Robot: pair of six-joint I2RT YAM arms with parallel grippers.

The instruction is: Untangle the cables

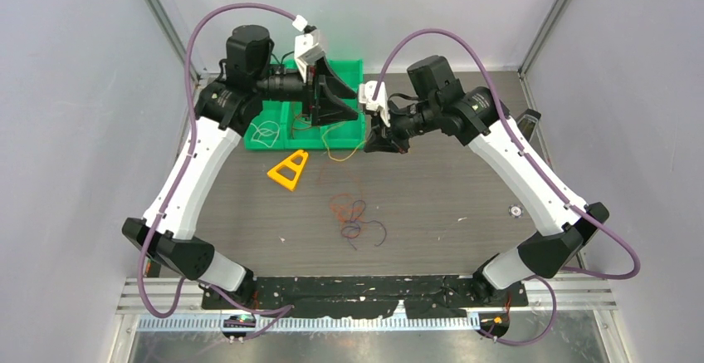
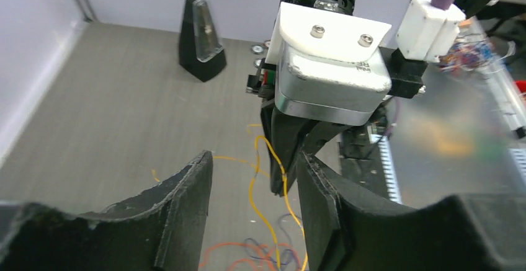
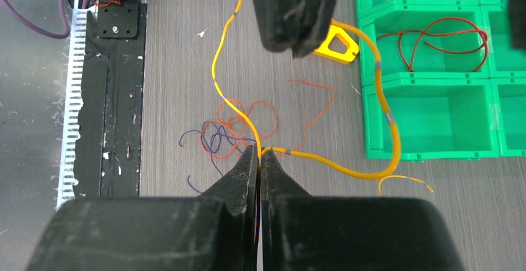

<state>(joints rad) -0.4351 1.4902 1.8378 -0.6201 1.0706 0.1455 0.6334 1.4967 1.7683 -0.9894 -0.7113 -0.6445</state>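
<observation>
- Right gripper (image 3: 260,154): clenched on the yellow cable (image 3: 217,66), pinched partway along its length.
- Left gripper (image 2: 255,159): jaws apart, gripping nothing. The yellow cable hangs in the gap, close to one finger.
- Yellow cable: long axis rises from my right jaws toward the left ones. A second loop swings out beside the bin (image 3: 428,153).
- Tangle (image 3: 226,134): orange and purple strands on the table, on the base side of both grippers.
- Nearer arm for a second grasp on the yellow cable: left, I judge.

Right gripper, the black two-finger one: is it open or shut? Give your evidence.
Shut on the thin yellow cable: in the right wrist view the fingertips of the right gripper meet, pinching the cable between them.
</observation>
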